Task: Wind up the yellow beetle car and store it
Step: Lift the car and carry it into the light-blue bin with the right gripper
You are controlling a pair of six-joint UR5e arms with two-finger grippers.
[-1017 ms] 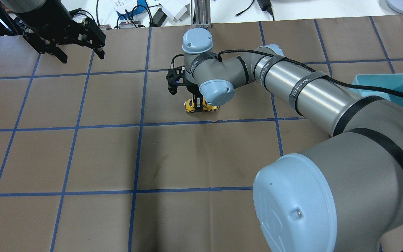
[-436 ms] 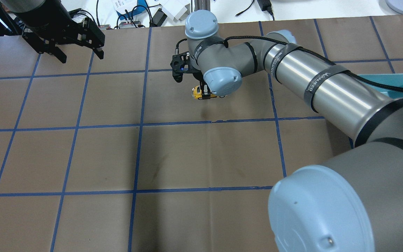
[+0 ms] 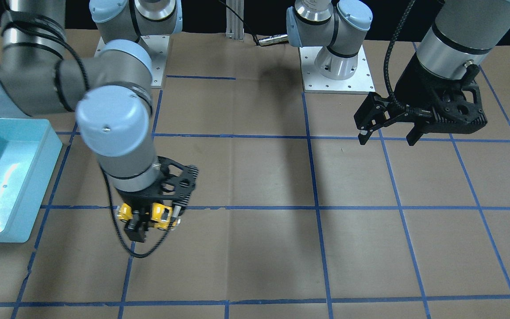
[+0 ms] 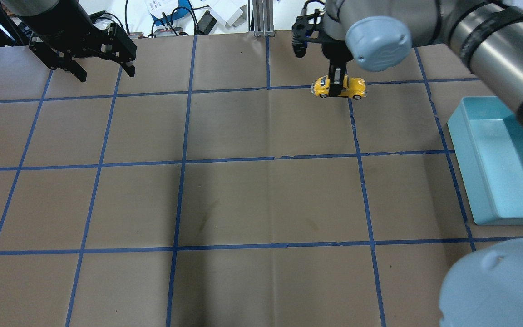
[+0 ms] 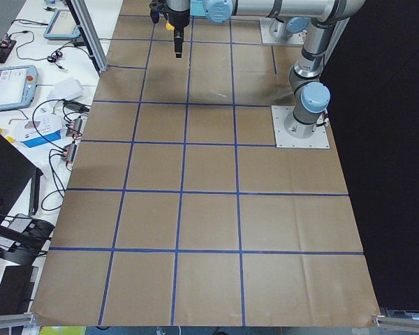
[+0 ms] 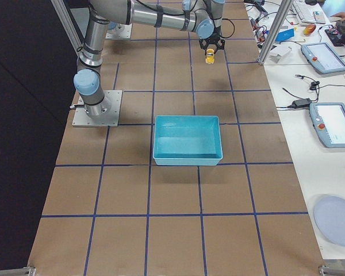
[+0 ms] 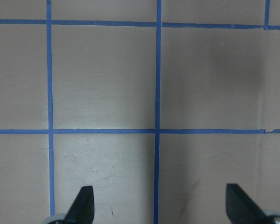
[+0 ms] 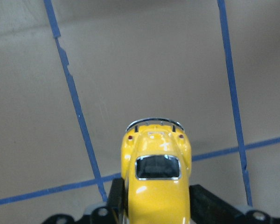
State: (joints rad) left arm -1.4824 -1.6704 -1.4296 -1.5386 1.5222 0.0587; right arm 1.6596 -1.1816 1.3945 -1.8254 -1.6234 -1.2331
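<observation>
The right claw (image 4: 337, 88) is clenched on the flanks of the yellow beetle car (image 4: 356, 86), holding it level above the counter (image 4: 225, 200) near the far edge. The left claw (image 4: 106, 70) hangs released and empty by the far left corner. The step in hand appears to be storage. The next move calls for carrying the car over the teal bin (image 6: 187, 159) — toward the counter's right end — lowering, then releasing.
</observation>
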